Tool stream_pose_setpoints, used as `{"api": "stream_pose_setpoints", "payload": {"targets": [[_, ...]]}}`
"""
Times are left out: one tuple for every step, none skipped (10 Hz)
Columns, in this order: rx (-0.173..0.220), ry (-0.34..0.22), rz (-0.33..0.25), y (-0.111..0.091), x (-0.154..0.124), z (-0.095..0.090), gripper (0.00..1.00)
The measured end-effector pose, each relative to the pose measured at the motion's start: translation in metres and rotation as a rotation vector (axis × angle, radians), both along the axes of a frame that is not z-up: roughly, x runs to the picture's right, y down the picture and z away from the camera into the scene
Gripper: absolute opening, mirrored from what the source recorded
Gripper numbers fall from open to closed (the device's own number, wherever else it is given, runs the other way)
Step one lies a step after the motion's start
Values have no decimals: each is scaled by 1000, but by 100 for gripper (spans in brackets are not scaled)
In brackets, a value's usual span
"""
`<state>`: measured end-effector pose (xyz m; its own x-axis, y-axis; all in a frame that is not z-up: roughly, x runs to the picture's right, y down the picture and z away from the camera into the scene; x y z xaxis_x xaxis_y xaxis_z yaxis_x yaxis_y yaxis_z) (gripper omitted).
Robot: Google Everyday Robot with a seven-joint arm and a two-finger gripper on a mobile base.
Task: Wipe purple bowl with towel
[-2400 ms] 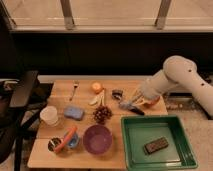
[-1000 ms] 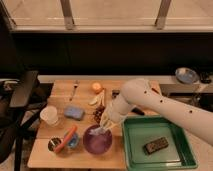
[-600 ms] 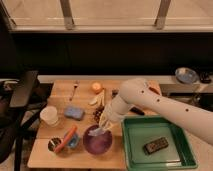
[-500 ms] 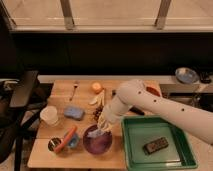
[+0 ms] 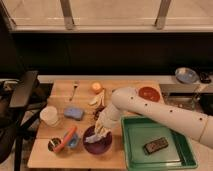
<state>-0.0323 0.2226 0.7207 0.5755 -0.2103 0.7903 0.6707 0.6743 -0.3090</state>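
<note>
The purple bowl (image 5: pixel 100 145) sits near the front edge of the wooden table (image 5: pixel 125 87), left of the green tray. My gripper (image 5: pixel 100 131) hangs at the end of the white arm (image 5: pixel 150 112), which reaches in from the right. It is over the bowl's back right part. It is shut on a pale bluish towel (image 5: pixel 94 136), which hangs down into the bowl and touches its inside. The arm hides the bowl's back rim.
A green tray (image 5: pixel 175 157) holding a dark bar (image 5: pixel 155 145) lies to the right of the bowl. A carrot (image 5: pixel 66 138) in a small bowl, a white cup (image 5: pixel 49 114), a blue sponge (image 5: pixel 73 112), an orange (image 5: pixel 96 87), a fork (image 5: pixel 75 90) and a red bowl (image 5: pixel 149 93) are also on the table. A dark chair (image 5: pixel 20 95) stands at the left.
My arm swung from the table's back right over to the purple bowl, carrying the towel. In the last half second the gripper shifted slightly above the bowl.
</note>
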Motion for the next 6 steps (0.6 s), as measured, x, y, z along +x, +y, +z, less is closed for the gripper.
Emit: {"api": "stream_pose_setpoints", "payload": {"targets": [[-13, 2, -2, 6, 0, 2, 0], [-22, 10, -3, 12, 0, 3, 0], [-36, 31, 3, 17, 4, 4, 0], [-44, 55, 10, 19, 12, 6, 0], [-52, 89, 16, 17, 26, 11, 0], [-53, 109, 17, 12, 36, 16, 0]]}}
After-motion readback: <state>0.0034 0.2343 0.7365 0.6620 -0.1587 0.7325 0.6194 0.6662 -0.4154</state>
